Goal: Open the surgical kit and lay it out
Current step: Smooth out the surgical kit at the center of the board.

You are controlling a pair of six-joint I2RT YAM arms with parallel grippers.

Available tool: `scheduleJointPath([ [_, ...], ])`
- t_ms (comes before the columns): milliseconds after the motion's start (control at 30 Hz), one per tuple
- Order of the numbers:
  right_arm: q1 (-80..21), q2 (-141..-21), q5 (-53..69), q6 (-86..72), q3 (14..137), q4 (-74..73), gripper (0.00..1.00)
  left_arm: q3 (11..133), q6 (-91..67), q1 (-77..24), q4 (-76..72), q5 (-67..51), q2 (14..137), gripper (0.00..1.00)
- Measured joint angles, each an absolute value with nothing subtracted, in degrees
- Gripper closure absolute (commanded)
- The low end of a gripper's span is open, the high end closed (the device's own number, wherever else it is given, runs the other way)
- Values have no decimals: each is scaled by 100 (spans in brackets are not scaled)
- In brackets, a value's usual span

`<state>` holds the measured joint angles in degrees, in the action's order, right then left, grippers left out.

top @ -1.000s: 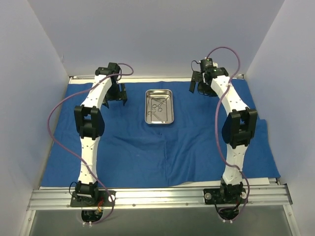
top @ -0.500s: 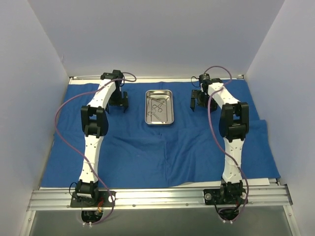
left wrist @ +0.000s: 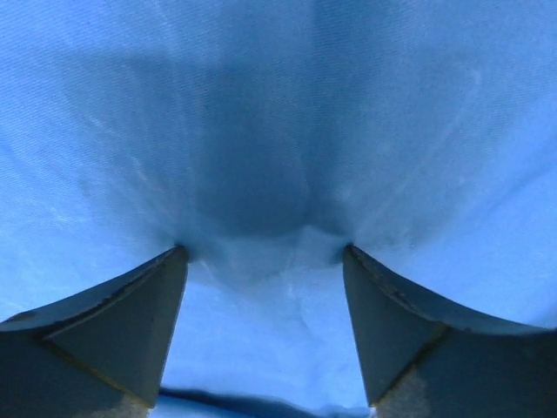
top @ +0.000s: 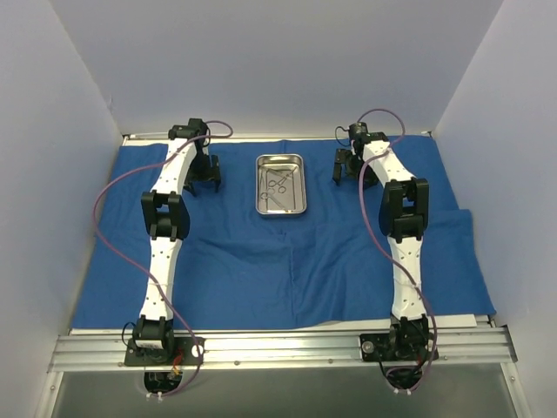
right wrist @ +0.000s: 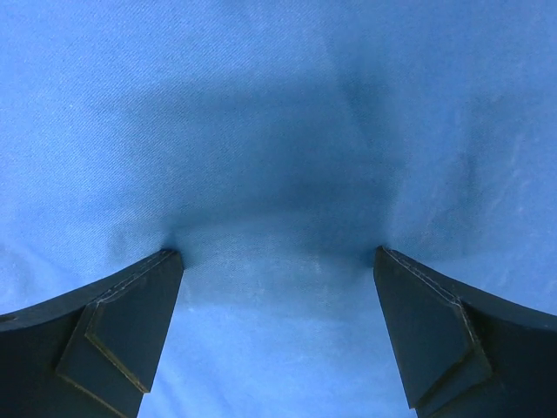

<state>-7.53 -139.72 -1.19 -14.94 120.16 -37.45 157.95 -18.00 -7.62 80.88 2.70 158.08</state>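
Blue cloth wrap (top: 261, 261), 1 steel tray (top: 280, 205), left gripper (left wrist: 265, 252), right gripper (right wrist: 278, 252), fingers apart

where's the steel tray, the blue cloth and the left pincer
steel tray (top: 280, 212): top view, near rim
blue cloth (top: 261, 270): top view, bare middle area
left pincer (left wrist: 265, 251): left wrist view, midway between fingertips

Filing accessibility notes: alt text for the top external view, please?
A steel tray holding small metal instruments sits far-centre on a spread blue cloth. Two white arms reach from the near edge, left gripper and right gripper down at the cloth either side of the tray, jaws apart.
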Motion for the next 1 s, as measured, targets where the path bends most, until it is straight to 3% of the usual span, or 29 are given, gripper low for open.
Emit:
scheduleJointPath([
  [100,-753,-14234,-128,-1533,12455,-3765,1,16007,-1721,-650,8020,106,15895,15],
  [367,-766,-14886,-268,-1599,13614,-3747,0,16361,-1640,19,7057,-937,16042,3],
  [633,-760,-15041,-252,-1575,13979,-3688,0,15207,-1931,368,5944,-878,15259,6],
  [767,-757,-14700,-231,-1485,13616,-3686,0,14577,-2003,121,6160,-379,14409,6],
  [1000,-760,-12954,-200,-1441,11655,-3656,0,13747,-2075,-698,6851,537,13600,6],
])
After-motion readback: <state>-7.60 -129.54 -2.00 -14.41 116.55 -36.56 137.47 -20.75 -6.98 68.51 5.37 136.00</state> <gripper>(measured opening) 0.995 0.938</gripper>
